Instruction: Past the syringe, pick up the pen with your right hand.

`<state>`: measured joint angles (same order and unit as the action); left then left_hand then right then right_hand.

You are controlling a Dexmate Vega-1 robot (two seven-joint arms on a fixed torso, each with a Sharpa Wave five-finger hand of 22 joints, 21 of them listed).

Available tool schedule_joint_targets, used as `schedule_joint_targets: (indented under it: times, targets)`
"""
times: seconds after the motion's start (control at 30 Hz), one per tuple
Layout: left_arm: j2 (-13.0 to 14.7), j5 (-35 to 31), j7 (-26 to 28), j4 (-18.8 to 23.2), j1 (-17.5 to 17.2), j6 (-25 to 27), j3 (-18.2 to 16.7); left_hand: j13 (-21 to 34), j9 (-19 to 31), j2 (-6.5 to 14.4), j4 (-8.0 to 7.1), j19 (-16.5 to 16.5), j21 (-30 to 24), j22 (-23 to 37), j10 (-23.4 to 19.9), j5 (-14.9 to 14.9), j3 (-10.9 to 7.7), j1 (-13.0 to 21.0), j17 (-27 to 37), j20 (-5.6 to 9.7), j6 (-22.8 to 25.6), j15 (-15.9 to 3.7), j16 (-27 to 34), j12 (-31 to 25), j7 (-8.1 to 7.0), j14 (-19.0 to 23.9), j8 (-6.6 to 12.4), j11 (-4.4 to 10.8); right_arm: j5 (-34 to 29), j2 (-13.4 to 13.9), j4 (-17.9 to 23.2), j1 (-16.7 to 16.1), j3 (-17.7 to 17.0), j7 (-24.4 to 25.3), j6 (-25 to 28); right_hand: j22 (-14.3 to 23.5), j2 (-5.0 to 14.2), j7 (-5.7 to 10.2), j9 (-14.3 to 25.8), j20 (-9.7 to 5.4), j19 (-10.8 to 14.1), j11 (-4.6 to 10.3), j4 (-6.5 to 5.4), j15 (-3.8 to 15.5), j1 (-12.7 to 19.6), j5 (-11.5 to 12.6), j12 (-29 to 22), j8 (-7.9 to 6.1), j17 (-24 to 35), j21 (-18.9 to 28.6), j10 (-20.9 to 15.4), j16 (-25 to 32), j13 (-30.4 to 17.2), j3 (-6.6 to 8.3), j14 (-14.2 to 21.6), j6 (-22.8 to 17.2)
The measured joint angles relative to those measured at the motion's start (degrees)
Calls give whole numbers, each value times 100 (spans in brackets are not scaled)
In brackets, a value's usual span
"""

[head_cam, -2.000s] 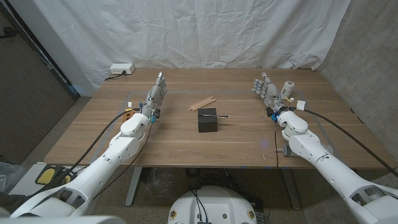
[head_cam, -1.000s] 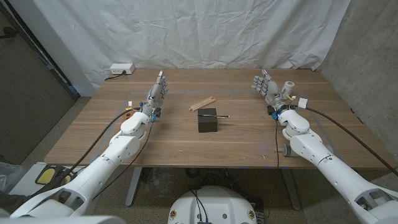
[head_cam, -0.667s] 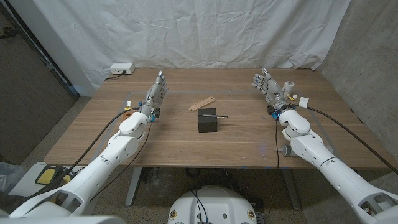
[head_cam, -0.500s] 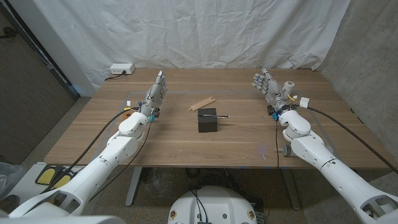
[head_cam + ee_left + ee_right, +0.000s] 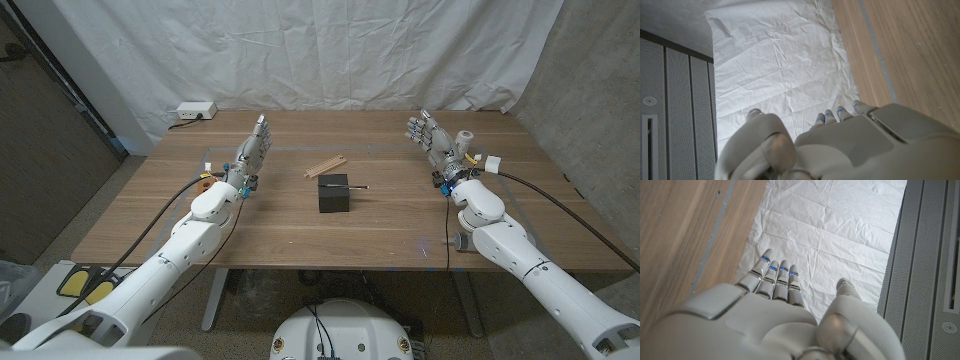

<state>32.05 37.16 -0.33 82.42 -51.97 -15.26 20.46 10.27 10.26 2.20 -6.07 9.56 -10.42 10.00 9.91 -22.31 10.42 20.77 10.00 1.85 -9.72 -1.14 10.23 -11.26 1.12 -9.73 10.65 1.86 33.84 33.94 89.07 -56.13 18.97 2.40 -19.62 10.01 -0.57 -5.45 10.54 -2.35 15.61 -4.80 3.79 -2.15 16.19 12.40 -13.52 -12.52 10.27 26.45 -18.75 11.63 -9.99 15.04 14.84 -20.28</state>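
Note:
A thin dark pen (image 5: 347,186) lies across the top of a small black block (image 5: 334,194) at the table's middle, with its tip sticking out toward my right. My right hand (image 5: 428,140) is raised at the far right of the table, well to the right of the block. Its fingers are stretched out and hold nothing, as the right wrist view also shows of the right hand (image 5: 771,311). My left hand (image 5: 253,149) is up on the left side with fingers extended and empty; the left wrist view looks along the left hand (image 5: 840,142).
A pale, grooved wooden piece lies just behind the block. A white cylinder (image 5: 464,140) stands by my right hand. A white power strip (image 5: 193,111) sits at the far left corner. A white cloth (image 5: 330,50) hangs behind the wooden table (image 5: 300,230).
My right hand has risen and my right forearm has edged slightly outward. The left arm has shifted slightly; the block and the pen have stayed put.

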Motion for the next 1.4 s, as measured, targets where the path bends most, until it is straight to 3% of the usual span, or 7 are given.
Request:
schedule_joint_targets:
  times: [0.43, 0.93, 1.2, 1.4]
  targets:
    - [-69, 16, -8, -36, -96, -111, 20, 0, 0, 76, 24, 0, 0, 0, -22, 0, -24, 76, 0, 0, -31, 0, 0, 0, -31, 0, 0, 22, -56, 182, 311, -200, -99, -76, -115, 0, 109, 65, -1, 30, 34, 41, 89, 32, 173, -54, 23, 5, -1, -84, -123, 0, 0, 86, 74, -50]
    - [12, -52, 163, 158, -247, -96, -6, 0, 0, 104, 42, 0, -39, 0, 8, 0, -5, 152, -1, 0, -7, -52, 43, 0, -56, -7, 0, 52, -318, 414, 773, -577, -256, 191, -109, 0, 148, 138, -1, 10, 175, 29, 156, 12, 257, -118, -22, 48, -1, -106, -377, 14, -29, 122, 280, -20]
    - [59, -70, 198, 241, -295, -49, -15, -1, -1, 127, 44, 0, -61, 0, 8, 0, -8, 174, -1, 0, 1, -52, 43, 0, -63, -7, 0, 52, -536, 515, 1043, -799, -331, 416, -39, 28, 164, 220, -1, 27, 468, 114, 190, 109, 300, -167, -89, 90, 79, -106, -667, 200, -52, 126, 810, -40]
    - [81, -78, 205, 282, -318, -35, -19, -1, -1, 127, 81, 0, -61, 0, 8, 0, -15, 174, -1, 0, 1, -51, 43, 0, -63, -7, 0, 51, -699, 573, 1215, -921, -376, 588, 51, 54, 196, 314, -1, 10, 838, 173, 195, 222, 329, -204, -177, 93, 164, -48, -999, 394, -74, 131, 1348, -7]
